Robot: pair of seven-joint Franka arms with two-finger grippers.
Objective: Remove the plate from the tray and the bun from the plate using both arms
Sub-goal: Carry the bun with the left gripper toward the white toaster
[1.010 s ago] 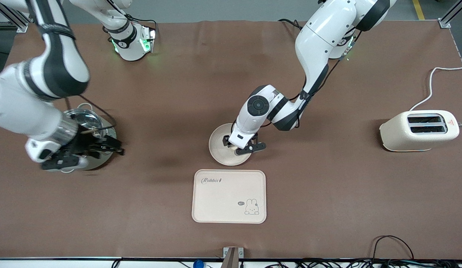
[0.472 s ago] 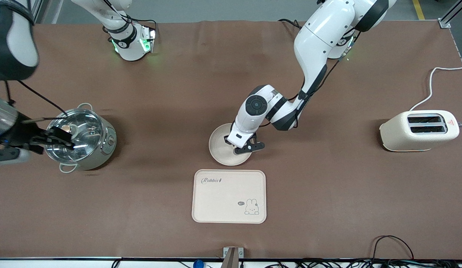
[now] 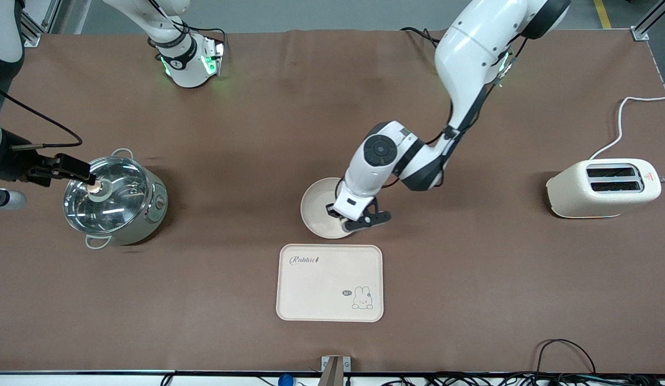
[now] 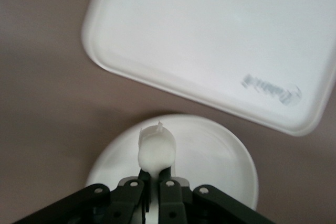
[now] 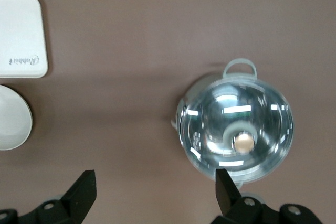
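The round cream plate [image 3: 317, 206] lies on the brown table, just farther from the front camera than the tray. My left gripper [image 3: 359, 219] hangs low over the plate's edge on the tray side. In the left wrist view the left gripper [image 4: 156, 170] is shut on the small white bun [image 4: 156, 148], held above the plate [image 4: 220, 156]. My right gripper [image 3: 75, 169] is up in the air over the rim of the steel pot [image 3: 115, 199]. In the right wrist view the right gripper [image 5: 155, 192] is open and empty.
The rectangular cream tray [image 3: 329, 282] with a rabbit drawing lies nearer the front camera than the plate. The steel pot with a glass lid [image 5: 236, 135] stands at the right arm's end. A cream toaster [image 3: 605, 187] with a white cable stands at the left arm's end.
My right gripper has lifted off the pot and drawn back toward the table's end, leaving the lid on the pot. My left gripper has shifted slightly toward the tray with the bun.
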